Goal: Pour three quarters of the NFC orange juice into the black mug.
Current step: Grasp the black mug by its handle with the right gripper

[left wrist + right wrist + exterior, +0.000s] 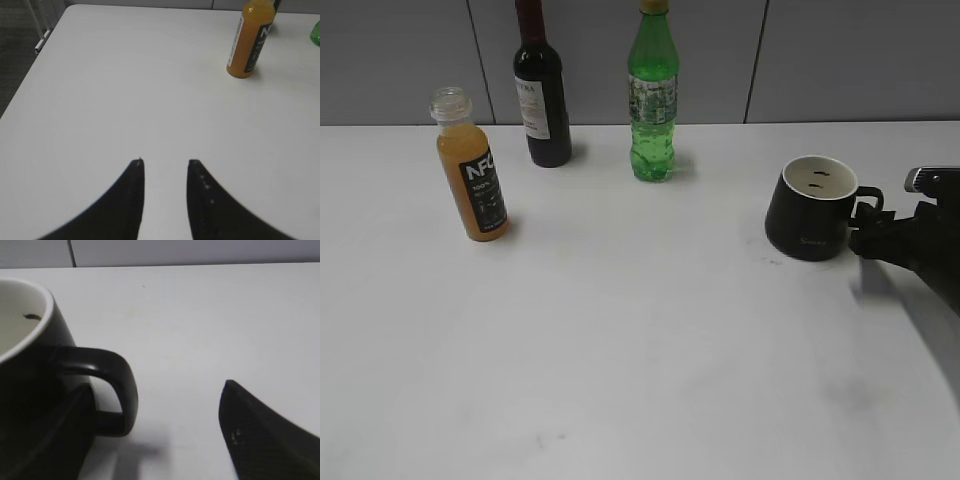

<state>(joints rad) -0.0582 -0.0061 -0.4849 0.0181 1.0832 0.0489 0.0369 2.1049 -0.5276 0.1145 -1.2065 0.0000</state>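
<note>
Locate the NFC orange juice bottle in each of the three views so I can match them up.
Exterior view: NFC orange juice bottle stands at left, uncapped, left of the dark wine bottle.
Left wrist view: upper right, beyond the open left gripper, top cut off by the frame.
Right wrist view: not in it; only the black mug and the right gripper.
Shared landmark: the green soda bottle, a sliver at the left wrist view's right edge.

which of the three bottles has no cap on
The small clear plastic NFC orange juice bottle on the left: its wide neck is open. The green soda bottle shows a yellow cap; the dark wine bottle's top is cropped.
</note>
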